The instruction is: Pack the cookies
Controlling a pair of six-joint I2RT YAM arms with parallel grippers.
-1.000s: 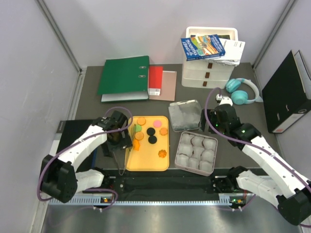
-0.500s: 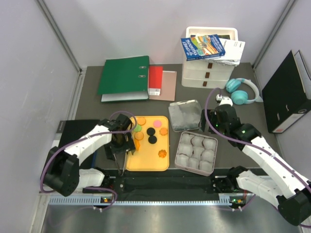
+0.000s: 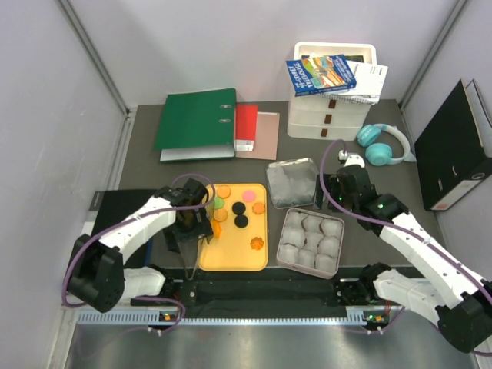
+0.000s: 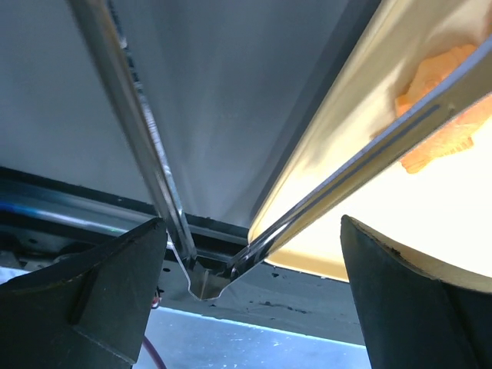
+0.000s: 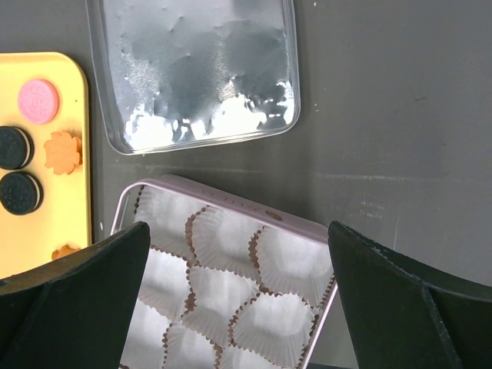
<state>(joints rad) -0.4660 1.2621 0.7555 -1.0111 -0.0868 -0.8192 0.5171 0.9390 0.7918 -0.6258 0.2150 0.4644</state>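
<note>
Currently the left end effector (image 3: 192,227) is released. Its jaws are spread wide, low at the near-left rim of the flat yellow plastic tray (image 3: 231,257). Thin shiny metal tongs (image 4: 149,154) lie in a V between the jaws, hinge toward the arm bases. I cannot tell whether either jaw touches them, and no pinch is visible.

Cookies: all are on the tray, none in the box.
- An orange flower-shaped cookie (image 4: 450,134) sits just right of the left end effector. It lies under the right tong arm, which crosses the tray rim.
- Two black round cookies (image 3: 241,221), a pink round cookie (image 3: 249,196), a green round cookie (image 3: 218,203) and more orange ones lie farther right and beyond.

The right end effector (image 5: 238,229) is released and empty. It hovers over the far edge of the pale pink box (image 5: 231,203) lined with white crinkled paper cups (image 5: 223,288). A clear plastic lid (image 5: 192,69) lies just beyond it on the dark counter (image 5: 384,115).

Risks, as I judge them:
- The tongs sit off-centre, nearer the left jaw. When you close, that jaw likely lands first and shoves the V sideways, so the right tong arm could sweep the flower cookie.
- The tongs are slim and polished. A squeeze may twist them or squirt them out.
- The tong arm crosses the rim. A lift may snag it, tilt the tray and scatter the cookies.
- The cups look light. If you bring the right end effector low, a brush could crumple or dislodge them.
</note>
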